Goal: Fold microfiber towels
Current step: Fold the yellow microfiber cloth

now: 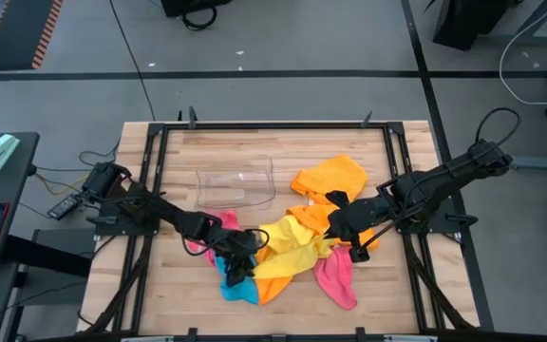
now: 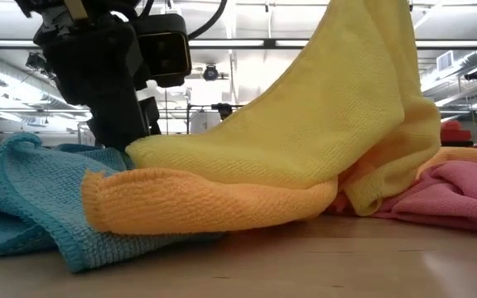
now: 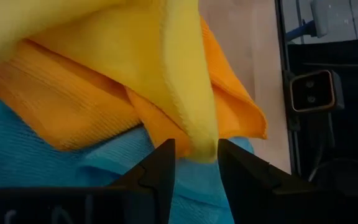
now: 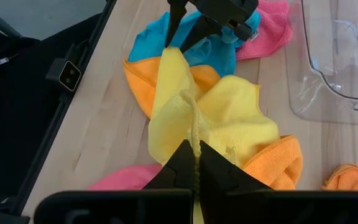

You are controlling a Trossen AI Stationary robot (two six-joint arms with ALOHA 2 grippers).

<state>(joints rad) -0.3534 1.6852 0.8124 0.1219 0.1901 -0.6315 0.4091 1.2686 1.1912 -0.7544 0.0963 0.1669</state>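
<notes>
High view: the towel heap sits on the table (image 1: 174, 290) just in front of the clear bin (image 1: 237, 182), with bare wood open along the front edge and on both sides. The yellow towel (image 1: 288, 249) stretches across the heap between the two arms. The right pincer (image 4: 196, 163) is pinched tight on one yellow corner. At the opposite corner, over the blue towel (image 3: 55, 171), the left pincer (image 3: 196, 163) stands partly open, its fingers flanking the yellow edge.
</notes>
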